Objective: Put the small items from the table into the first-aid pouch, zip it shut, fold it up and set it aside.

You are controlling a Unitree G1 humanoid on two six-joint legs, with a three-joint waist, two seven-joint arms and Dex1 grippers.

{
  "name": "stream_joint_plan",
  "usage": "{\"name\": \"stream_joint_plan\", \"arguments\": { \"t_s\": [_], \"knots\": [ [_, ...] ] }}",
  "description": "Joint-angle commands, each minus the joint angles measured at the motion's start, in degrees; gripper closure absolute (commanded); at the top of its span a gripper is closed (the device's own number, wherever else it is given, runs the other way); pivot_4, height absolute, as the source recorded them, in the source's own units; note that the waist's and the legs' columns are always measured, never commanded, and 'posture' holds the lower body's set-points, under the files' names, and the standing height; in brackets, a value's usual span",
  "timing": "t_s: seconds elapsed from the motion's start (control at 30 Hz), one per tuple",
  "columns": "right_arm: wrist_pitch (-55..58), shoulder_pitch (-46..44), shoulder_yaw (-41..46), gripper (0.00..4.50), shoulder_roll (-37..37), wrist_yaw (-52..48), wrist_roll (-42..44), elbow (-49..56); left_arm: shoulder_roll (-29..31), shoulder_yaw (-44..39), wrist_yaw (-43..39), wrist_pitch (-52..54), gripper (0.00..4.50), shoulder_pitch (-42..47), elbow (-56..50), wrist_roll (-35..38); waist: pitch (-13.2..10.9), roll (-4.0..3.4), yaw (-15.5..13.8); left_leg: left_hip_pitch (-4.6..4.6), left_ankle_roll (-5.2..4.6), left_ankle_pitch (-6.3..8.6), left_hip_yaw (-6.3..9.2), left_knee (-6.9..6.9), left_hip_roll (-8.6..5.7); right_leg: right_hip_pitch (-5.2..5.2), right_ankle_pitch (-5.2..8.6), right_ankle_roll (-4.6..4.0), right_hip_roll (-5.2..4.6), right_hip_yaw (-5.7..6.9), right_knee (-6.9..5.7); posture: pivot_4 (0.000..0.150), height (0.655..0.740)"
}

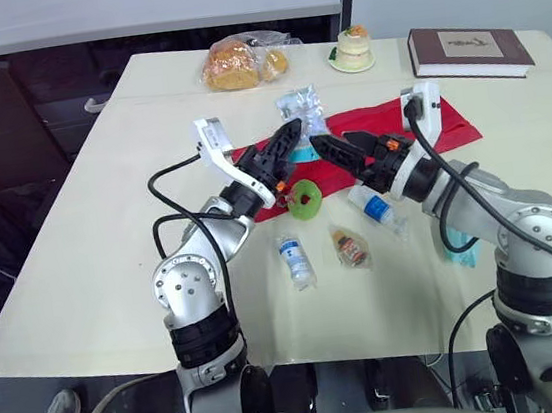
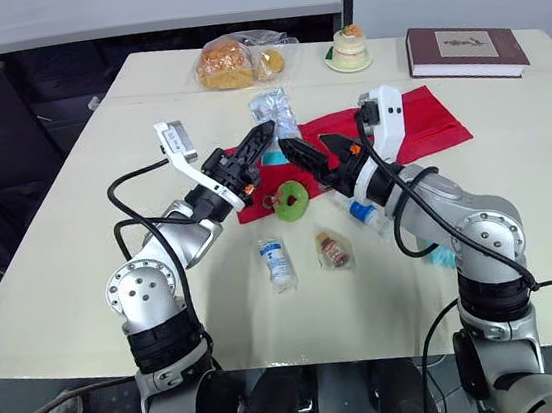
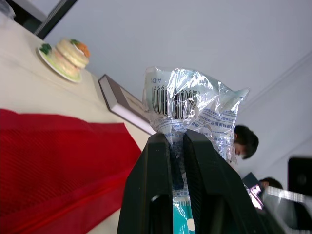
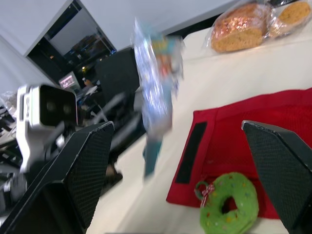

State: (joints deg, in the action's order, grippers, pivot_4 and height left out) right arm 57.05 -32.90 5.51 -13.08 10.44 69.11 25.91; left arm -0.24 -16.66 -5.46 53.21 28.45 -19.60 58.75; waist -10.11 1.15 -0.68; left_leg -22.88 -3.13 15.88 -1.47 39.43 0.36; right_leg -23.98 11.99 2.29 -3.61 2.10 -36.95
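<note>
My left fingers (image 3: 152,195) pinch a plastic packet (image 3: 190,105), its teal end showing below them. At its four o'clock, my right fingers (image 4: 80,168), spread, partly cover the red pouch (image 1: 450,123).

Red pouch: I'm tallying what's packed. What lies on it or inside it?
A green ring toy overlaps the red pouch's front edge; the left gripper holds a clear packet above it. Its inside cannot be seen; the right gripper hides part of it.

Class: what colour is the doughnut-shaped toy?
The doughnut-shaped toy is speckled green; right wrist view.
</note>
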Motion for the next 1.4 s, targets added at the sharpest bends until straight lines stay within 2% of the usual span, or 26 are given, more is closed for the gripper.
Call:
{"name": "stream_joint_plan", "arguments": {
  "t_s": [0.03,0.13,0.17,0.2,0.23,0.27,0.43,0.47,0.73,0.77,0.87,0.97,1.13,1.27,1.4],
  "knots": [
    [-1.29,-1.34,0.63,0.00,-0.03,-0.12,0.47,0.82,1.27,2.57,-2.10,-1.42,4.49,-0.22,-1.96,0.99,0.00,0.00,-0.04,0.00,0.00,0.00,0.01,0.00,0.00,0.00,0.00,0.00,0.00,0.01,0.00,0.150,0.7289],
    [-1.30,-1.48,0.29,0.00,-0.09,-0.73,0.40,0.60,1.66,3.29,-2.30,-2.09,4.49,-0.68,-1.78,1.30,0.00,0.00,0.00,0.00,0.00,0.00,0.00,-0.01,0.00,0.00,0.00,0.00,0.00,-0.01,0.01,0.150,0.7289],
    [-1.19,-1.47,0.20,0.55,-0.20,-0.93,0.39,0.54,1.81,3.41,-2.37,-2.36,4.50,-0.71,-1.62,1.37,0.00,0.00,0.00,0.00,0.00,0.00,0.00,-0.01,0.00,0.00,0.00,0.00,0.00,-0.01,0.01,0.150,0.7289],
    [-1.15,-1.42,0.15,0.85,-0.24,-1.05,0.36,0.50,1.84,3.41,-2.32,-2.67,4.50,-0.73,-1.45,1.52,0.00,0.00,0.00,0.00,0.00,0.00,0.00,-0.01,0.00,0.00,0.00,0.00,0.00,-0.01,0.01,0.150,0.7289],
    [-1.10,-1.28,0.17,1.40,-0.31,-1.11,0.38,0.49,1.90,3.38,-2.30,-2.94,4.50,-0.73,-1.26,1.63,0.00,0.00,0.00,0.00,-0.01,0.00,0.00,-0.01,0.00,0.00,0.00,0.00,0.00,-0.01,0.01,0.150,0.7289],
    [-1.08,-1.14,0.19,1.75,-0.37,-1.13,0.33,0.47,2.07,3.41,-2.40,-3.20,4.50,-0.73,-1.09,1.58,0.00,0.00,0.00,0.00,-0.01,0.00,0.01,-0.01,0.00,0.00,0.00,0.00,0.00,0.00,0.01,0.150,0.7289],
    [-0.83,-0.88,-0.02,4.26,-0.63,-1.00,-0.34,0.30,2.67,3.66,-2.70,-3.89,4.50,-0.70,-0.56,1.82,0.00,0.00,0.01,0.00,-0.01,0.00,0.01,-0.03,0.01,0.00,0.01,0.00,0.00,0.00,0.02,0.150,0.7289],
    [-0.81,-0.78,-0.15,4.45,-0.71,-1.14,-0.53,0.31,2.83,3.83,-2.89,-3.94,4.50,-0.75,-0.51,1.81,0.00,0.00,-0.01,0.00,-0.01,0.00,0.01,-0.03,0.01,0.00,0.01,0.00,0.00,0.00,0.02,0.150,0.7289],
    [-0.75,-0.18,0.18,4.45,-1.00,-1.30,-0.76,0.37,5.00,4.19,-4.61,-3.47,4.50,-1.87,-0.68,2.63,0.00,-0.01,0.01,-0.01,-0.01,0.01,0.01,-0.05,0.01,-0.01,0.01,0.00,0.00,0.01,0.06,0.150,0.7289],
    [-0.74,-0.12,0.46,4.50,-1.16,-1.32,-0.58,0.31,5.62,4.22,-5.03,-3.26,3.51,-2.03,-0.72,2.82,0.00,-0.01,0.01,-0.01,-0.01,0.01,0.01,-0.06,0.02,-0.01,0.01,0.00,0.00,0.01,0.05,0.150,0.7289],
    [-0.70,-0.03,1.61,4.50,-1.95,-1.82,0.58,0.09,8.32,3.92,-6.55,-3.11,2.80,-2.20,-0.57,2.53,-0.01,-0.01,-0.02,-0.01,-0.01,0.01,0.01,-0.06,0.02,-0.01,0.01,0.00,0.00,0.01,0.06,0.150,0.7289],
    [-0.54,0.42,3.44,4.50,-3.67,-2.73,2.59,-0.47,14.36,2.65,-10.36,-3.52,2.00,-1.97,1.08,0.81,-0.01,-0.02,0.08,-0.02,-0.01,0.01,0.01,-0.09,0.02,-0.02,0.01,0.00,0.01,0.01,0.08,0.150,0.7289],
    [0.13,2.33,6.40,4.50,-7.83,-4.40,5.97,-2.10,28.86,6.18,-22.25,-8.32,0.02,-3.05,5.42,-9.94,-0.03,-0.05,0.13,-0.02,0.00,0.00,-0.01,-0.21,0.04,-0.11,0.02,-0.01,0.07,0.01,0.08,0.150,0.7289],
    [0.82,4.69,7.66,4.50,-11.46,-6.22,7.03,-2.64,38.28,11.57,-32.35,-16.36,0.02,-3.90,11.48,-21.24,-0.04,-0.06,0.00,-0.05,0.00,0.01,-0.10,-0.34,0.04,-0.17,0.11,-0.14,0.04,-0.05,0.19,0.150,0.7289],
    [0.55,6.04,7.53,4.50,-12.77,-6.97,7.21,-2.32,41.18,14.98,-39.17,-23.07,0.02,-1.37,19.86,-28.17,-0.04,-0.06,-0.08,-0.16,-0.01,0.01,-0.17,-0.34,0.05,-0.28,0.15,-0.21,0.01,-0.10,0.20,0.150,0.7289]
  ]
}}
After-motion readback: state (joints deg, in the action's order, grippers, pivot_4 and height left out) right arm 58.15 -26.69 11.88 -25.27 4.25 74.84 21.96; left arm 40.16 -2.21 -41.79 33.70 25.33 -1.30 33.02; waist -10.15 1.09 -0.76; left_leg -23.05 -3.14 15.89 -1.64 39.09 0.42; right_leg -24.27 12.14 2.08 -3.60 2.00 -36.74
